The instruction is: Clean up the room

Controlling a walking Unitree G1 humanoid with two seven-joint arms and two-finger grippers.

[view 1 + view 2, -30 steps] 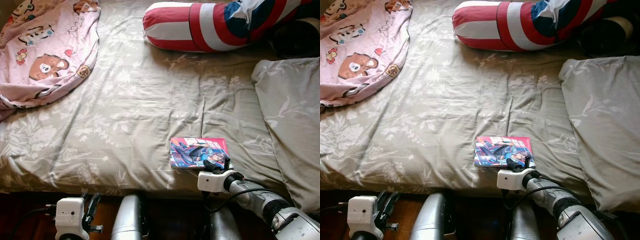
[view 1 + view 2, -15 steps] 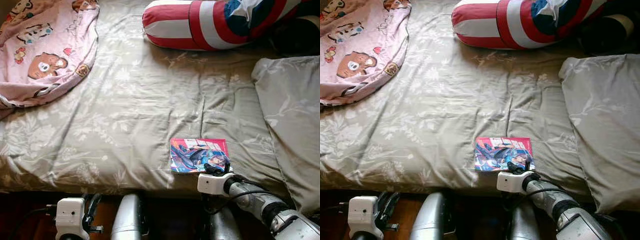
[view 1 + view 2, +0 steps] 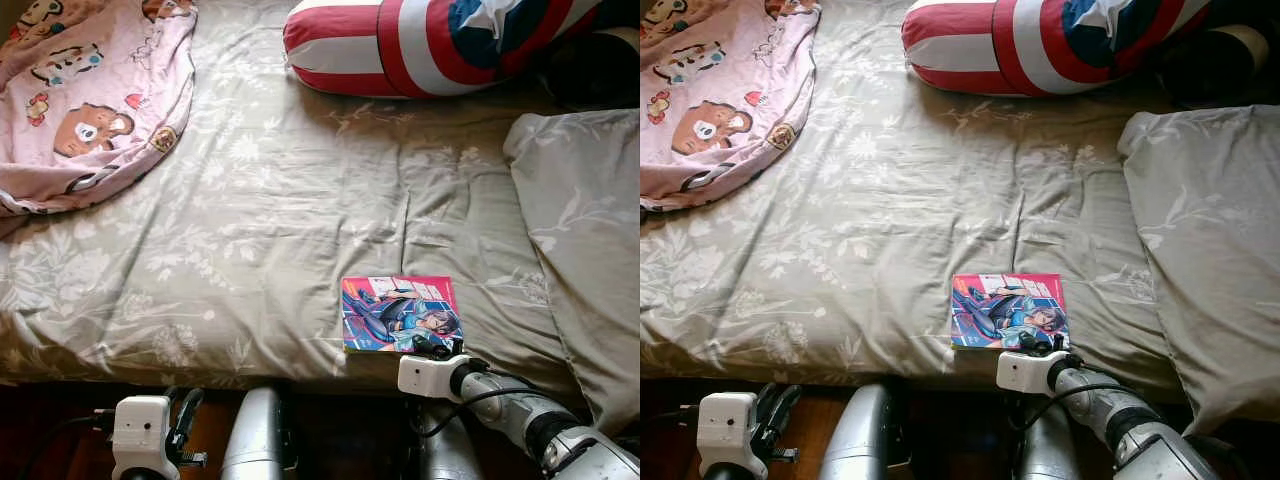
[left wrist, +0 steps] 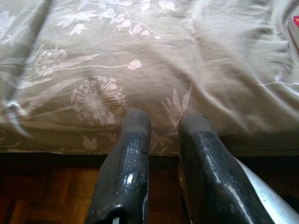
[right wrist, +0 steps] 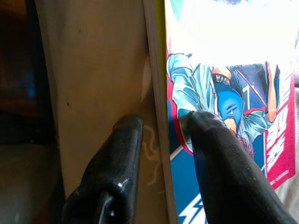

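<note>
- A comic book [image 3: 400, 313] with a pink-edged cover and a drawn figure is seen lying flat on the bed [image 3: 270, 230], close to the bed's near edge and just left of the grey pillow [image 3: 585, 240].
- The right pincer [image 3: 436, 348] is placed at the book's near right corner. In the right wrist view one black finger [image 5: 224, 158] is laid on the cover and the other finger [image 5: 114, 158] is set below the book's edge against the sheet, so the book's edge is between them; the pincer is still open and not gripping the comic book [image 5: 229, 84].
- The right arm is extended low from the lower right, at the level of the mattress edge.
- The left pincer [image 3: 185, 425] is held low beside the bed's front edge, over a wooden floor [image 4: 42, 186]. In the left wrist view its two fingers [image 4: 128, 158] are seen slightly parted with nothing between them, pointed at the floral sheet [image 4: 154, 70].
- A red, white and blue striped cushion [image 3: 420, 45] is noted at the far side of the bed.
- A pink blanket with cartoon bears [image 3: 85, 100] is bunched at the far left corner.
</note>
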